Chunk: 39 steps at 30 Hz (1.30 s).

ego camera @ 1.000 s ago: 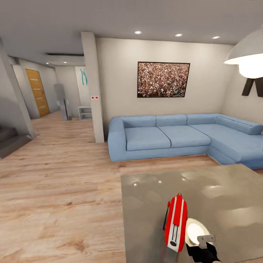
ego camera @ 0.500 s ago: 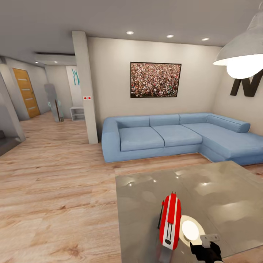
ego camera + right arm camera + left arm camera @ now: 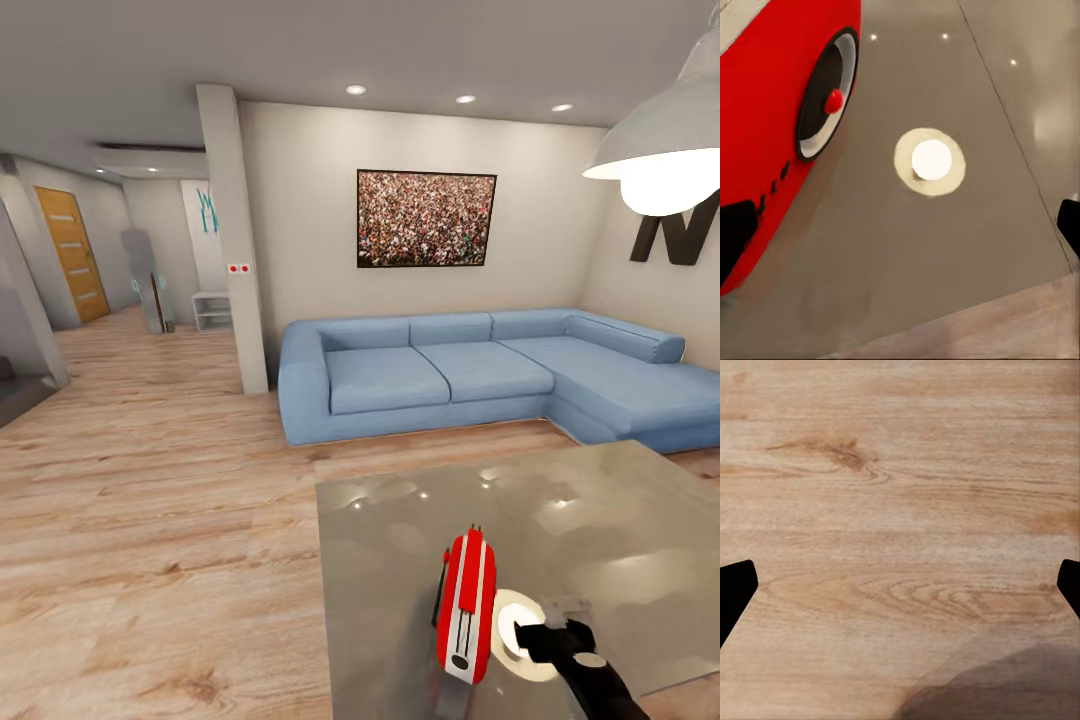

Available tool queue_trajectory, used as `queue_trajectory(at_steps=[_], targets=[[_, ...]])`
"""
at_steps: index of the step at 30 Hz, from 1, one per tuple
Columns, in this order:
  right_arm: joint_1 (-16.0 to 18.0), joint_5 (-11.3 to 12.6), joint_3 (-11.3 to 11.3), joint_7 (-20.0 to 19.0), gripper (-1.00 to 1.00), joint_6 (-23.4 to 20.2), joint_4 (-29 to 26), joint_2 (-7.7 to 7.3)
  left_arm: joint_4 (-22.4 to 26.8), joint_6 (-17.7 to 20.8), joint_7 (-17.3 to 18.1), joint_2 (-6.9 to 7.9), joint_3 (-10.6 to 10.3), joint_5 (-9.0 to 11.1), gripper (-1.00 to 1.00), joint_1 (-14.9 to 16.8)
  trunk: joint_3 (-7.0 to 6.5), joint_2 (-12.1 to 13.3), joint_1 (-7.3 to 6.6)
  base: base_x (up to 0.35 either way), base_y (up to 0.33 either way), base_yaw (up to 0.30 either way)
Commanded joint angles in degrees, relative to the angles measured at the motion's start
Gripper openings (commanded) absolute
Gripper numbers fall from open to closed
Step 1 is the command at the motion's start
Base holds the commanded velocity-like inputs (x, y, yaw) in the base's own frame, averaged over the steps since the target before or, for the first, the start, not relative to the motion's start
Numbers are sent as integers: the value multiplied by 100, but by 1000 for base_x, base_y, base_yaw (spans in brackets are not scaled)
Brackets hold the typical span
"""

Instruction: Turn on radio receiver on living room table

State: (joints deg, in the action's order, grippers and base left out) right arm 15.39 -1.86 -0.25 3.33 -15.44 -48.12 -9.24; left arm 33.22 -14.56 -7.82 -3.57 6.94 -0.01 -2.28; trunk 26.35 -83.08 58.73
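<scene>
The red radio receiver [image 3: 465, 612] with white trim stands on edge near the front of the glossy grey table [image 3: 610, 520]. My right gripper [image 3: 545, 636] hovers just to its right, low over the tabletop. In the right wrist view the radio [image 3: 765, 112] bulges in close, showing a round dial [image 3: 827, 96] with a red dot at its centre. There the right gripper [image 3: 900, 232] is open, one black fingertip [image 3: 735, 234] beside the radio's face, and I cannot tell whether it touches. The left gripper [image 3: 900, 585] is open over bare wood floor.
A blue corner sofa [image 3: 480, 375] stands behind the table under a framed crowd picture [image 3: 427, 218]. A white pendant lamp [image 3: 660, 150] hangs at the upper right, and its bright reflection [image 3: 931, 160] lies on the tabletop. A pillar [image 3: 235, 240] and wood plank floor [image 3: 150, 520] lie to the left.
The head camera shifted between one second and half a second ago, then held still. Since then my right gripper has risen and come forward beside the radio.
</scene>
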Motion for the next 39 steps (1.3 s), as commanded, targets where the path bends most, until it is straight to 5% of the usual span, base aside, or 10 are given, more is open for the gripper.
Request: queue_trajectory(at_steps=[1, 12, 19, 23, 29, 36, 39], targets=[[-1, 12, -1, -5, 100, -126, -108, 0, 0, 0, 0, -1, 0, 2, 100, 0, 0, 0, 0, 0, 0, 0], [-1, 578, -43, -24, 100, -1901, -1596, -10, 0, 6, 0, 5, 0, 4, 100, 0, 0, 0, 0, 0, 0, 0], [-1, 608, -743, -25, 100, -2631, -2395, -8, 0, 6, 0, 6, 0, -1, 100, 0, 0, 0, 0, 0, 0, 0], [-1, 615, -853, -25, 100, -3178, -2889, -8, 0, 6, 0, 6, 0, -2, 100, 0, 0, 0, 0, 0, 0, 0], [-1, 654, -869, -30, 100, -3403, -3219, -8, 0, 6, 0, 6, 0, 5, 100, 0, 0, 0, 0, 0, 0, 0], [-1, 1488, -778, -34, 100, -3421, -3349, -3, 0, 6, 0, 6, 0, 7, 100, 0, 0, 0, 0, 0, 0, 0], [-1, 1662, -388, -34, 100, -3410, -3385, 3, 0, 6, 0, 6, 0, 6, 100, 0, 0, 0, 0, 0, 0, 0]])
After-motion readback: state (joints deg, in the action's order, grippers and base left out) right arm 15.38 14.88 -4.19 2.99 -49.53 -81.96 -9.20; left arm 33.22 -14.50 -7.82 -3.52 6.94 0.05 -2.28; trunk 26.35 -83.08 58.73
